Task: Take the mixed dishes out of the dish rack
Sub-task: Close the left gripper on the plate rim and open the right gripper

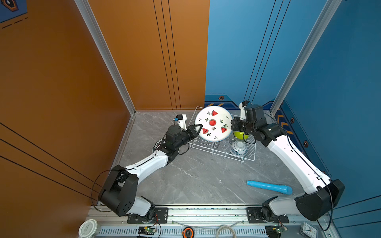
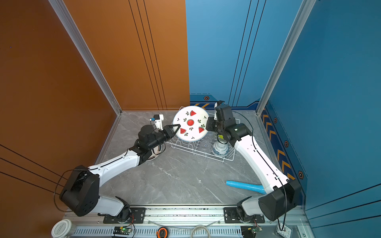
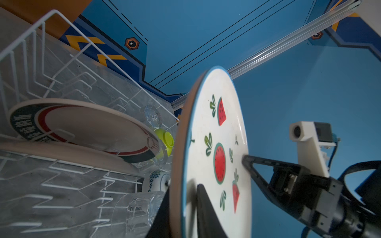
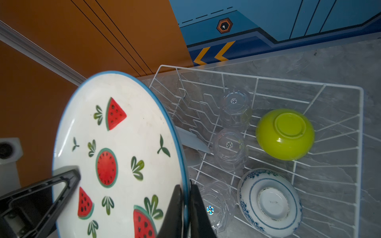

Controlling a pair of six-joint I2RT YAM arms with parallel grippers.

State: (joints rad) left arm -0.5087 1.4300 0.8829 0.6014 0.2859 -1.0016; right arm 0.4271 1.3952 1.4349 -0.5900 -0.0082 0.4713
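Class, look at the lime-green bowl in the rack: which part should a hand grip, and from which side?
The raised foot ring, from straight above. The lime-green bowl lies upside down in the dish rack, rim facing down and smooth sides curving away, so only the ring's thin wall likely offers a pinch.

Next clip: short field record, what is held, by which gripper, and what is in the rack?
held: watermelon plate, tilted, over the dish rack
left gripper: shut on the plate's rim
right gripper: shut on the opposite rim
in rack: lime-green bowl and patterned bowl, both inverted; three clear glass cups
outside rack: light blue tube, lying apart from it
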